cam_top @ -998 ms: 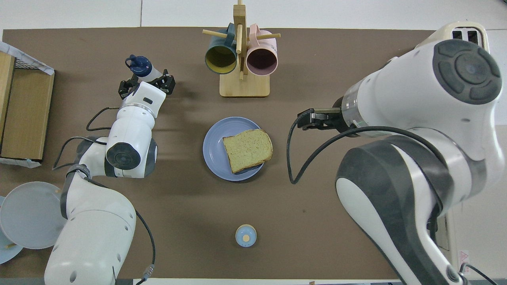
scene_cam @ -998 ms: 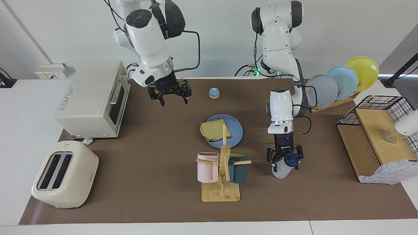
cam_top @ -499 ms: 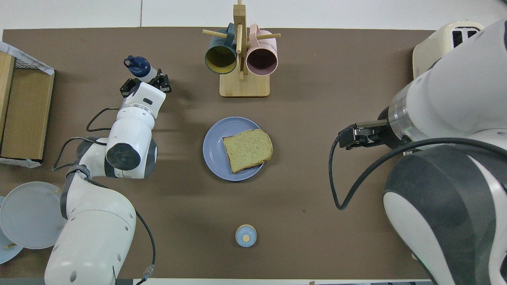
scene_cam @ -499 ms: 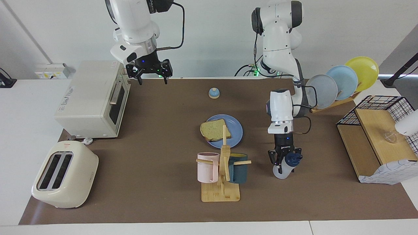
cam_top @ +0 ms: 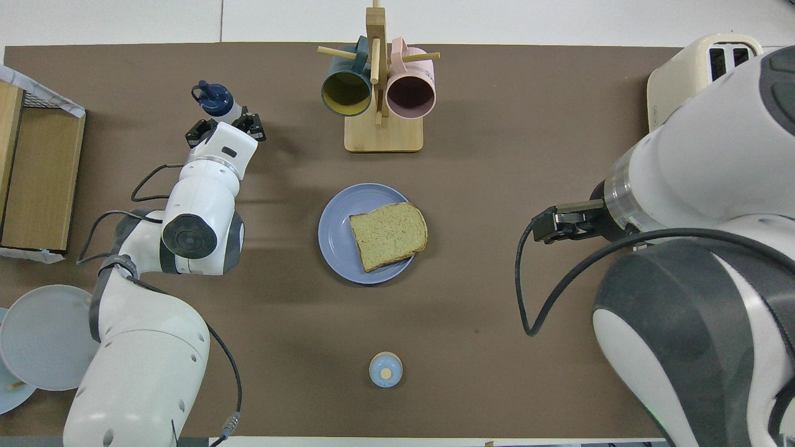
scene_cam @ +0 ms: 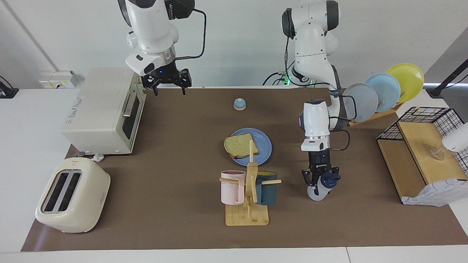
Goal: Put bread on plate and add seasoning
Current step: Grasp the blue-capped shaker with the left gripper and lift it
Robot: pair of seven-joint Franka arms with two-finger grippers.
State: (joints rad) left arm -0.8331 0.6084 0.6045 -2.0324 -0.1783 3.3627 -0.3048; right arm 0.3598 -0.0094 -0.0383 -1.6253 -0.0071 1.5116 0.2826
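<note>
Square slice of tan toast with a brown crust, the bread point(scene_cam: 241, 145) point(cam_top: 389, 234): lies flat on the round medium-blue plate point(scene_cam: 264, 144) point(cam_top: 334, 234) at the middle of the brown desk point(scene_cam: 175, 153) point(cam_top: 497, 124), overhanging the plate's rim toward the right arm's end. Small translucent white seasoning bottle with a navy cap point(scene_cam: 323, 185) point(cam_top: 217, 103): tilted, toward the left arm's end of the desk, beside the wooden mug rack point(scene_cam: 250, 190) point(cam_top: 379, 81) that carries a pink and a teal mug near the desk edge farthest from the robots. Left gripper point(scene_cam: 319, 179) point(cam_top: 225, 124): pointing down, jaws closing on the bottle's body below the cap. Right gripper point(scene_cam: 167, 84): raised over the desk corner beside the cream toaster oven point(scene_cam: 102, 109), jaws spread wide, holding nothing; the arm waits. Small blue-domed bell with a wooden knob point(scene_cam: 239, 104) point(cam_top: 386, 369): near the desk edge at the robots' side.
</note>
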